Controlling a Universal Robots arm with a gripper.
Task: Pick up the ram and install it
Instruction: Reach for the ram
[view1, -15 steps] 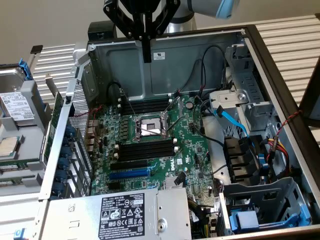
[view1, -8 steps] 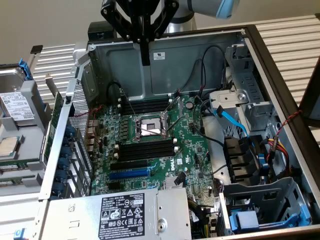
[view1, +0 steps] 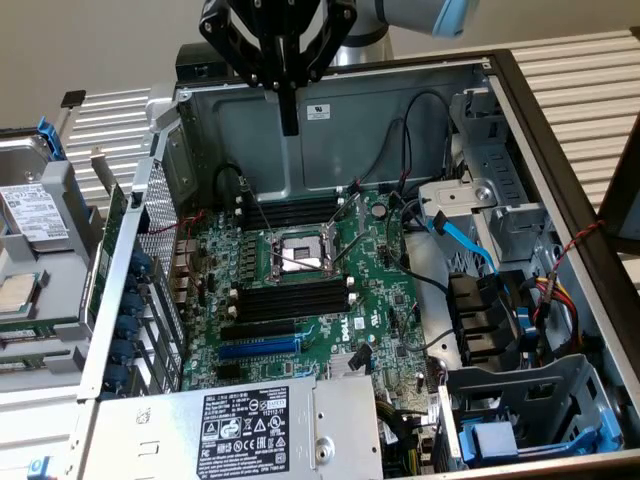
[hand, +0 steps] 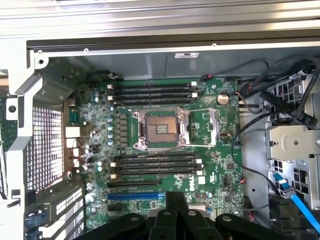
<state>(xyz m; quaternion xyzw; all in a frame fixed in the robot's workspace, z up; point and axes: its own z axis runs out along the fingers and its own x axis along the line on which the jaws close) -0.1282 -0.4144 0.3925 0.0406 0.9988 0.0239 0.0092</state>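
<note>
pick-up judged pending: black gripper (view1: 288, 118), fingers together and empty, hangs above the open grey computer case (view1: 400, 100); long dark green ram strip (view1: 108, 250) seemingly stands beyond its wall at the exterior view's left; grasping requires parted fingers.

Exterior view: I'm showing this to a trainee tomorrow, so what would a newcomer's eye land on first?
Most striking is the green motherboard lying in the open computer case, with the empty silver CPU socket at its middle between two banks of black memory slots. The black gripper hangs over the case at the top of the view, holding nothing.
</note>
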